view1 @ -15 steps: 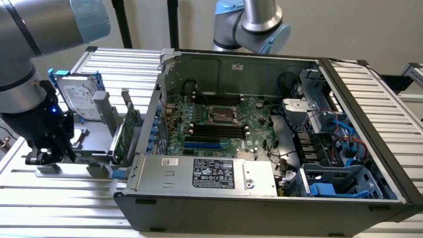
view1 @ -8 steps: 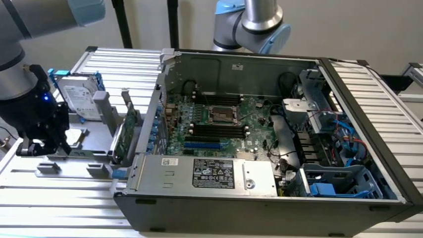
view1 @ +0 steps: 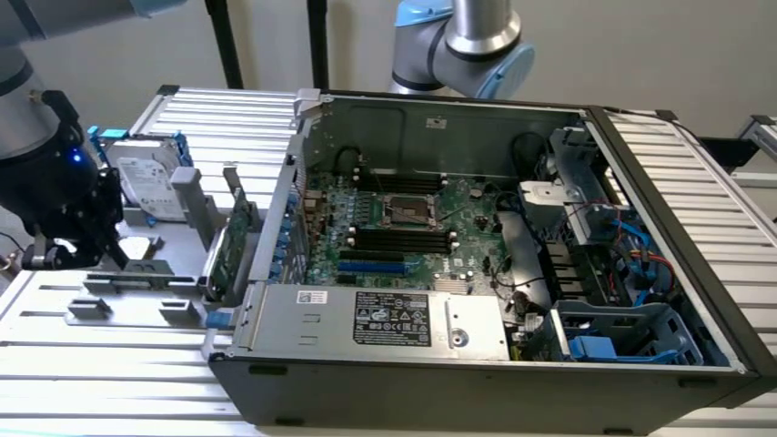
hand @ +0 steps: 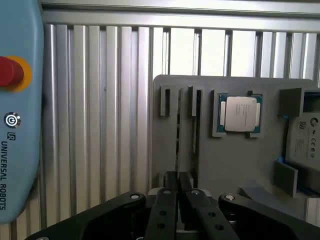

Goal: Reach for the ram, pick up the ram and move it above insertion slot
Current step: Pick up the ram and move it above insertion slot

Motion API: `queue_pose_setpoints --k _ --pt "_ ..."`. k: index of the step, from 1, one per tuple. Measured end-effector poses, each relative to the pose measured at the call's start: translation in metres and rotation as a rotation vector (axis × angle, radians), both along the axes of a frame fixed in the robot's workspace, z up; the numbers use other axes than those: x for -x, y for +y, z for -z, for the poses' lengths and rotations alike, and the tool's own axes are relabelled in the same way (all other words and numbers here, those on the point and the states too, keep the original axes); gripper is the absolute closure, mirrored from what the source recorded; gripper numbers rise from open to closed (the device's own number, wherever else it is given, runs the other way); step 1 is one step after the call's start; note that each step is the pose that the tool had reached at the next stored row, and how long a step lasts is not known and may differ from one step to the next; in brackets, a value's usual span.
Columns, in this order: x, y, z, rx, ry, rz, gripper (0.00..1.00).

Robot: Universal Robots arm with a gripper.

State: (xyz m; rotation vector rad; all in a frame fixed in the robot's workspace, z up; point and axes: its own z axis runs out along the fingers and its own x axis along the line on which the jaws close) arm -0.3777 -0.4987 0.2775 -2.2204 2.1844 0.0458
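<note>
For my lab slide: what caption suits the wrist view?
Gripper, jaws close together, above the slotted grey fixture plate that also holds a processor.

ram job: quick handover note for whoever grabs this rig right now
Gripper: shut, low over the flat grey holder plate, outside the open black computer case.
Long, thin ram stick: seen edge-on, in line with the fingertips. Whether it is pinched cannot be told.
Done: the reach.
Left: the ram is not above the motherboard's long black slots.
</note>
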Motion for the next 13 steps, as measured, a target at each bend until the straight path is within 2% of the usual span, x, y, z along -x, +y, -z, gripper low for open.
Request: queue_pose_setpoints --k 5,13 --pt "-0.007 0.0 -0.0141 -0.0196 0.0002 -0.014 0.87" --pt "-0.02 0.0 -0.0362 -0.0559 0.0001 -0.041 0.87"
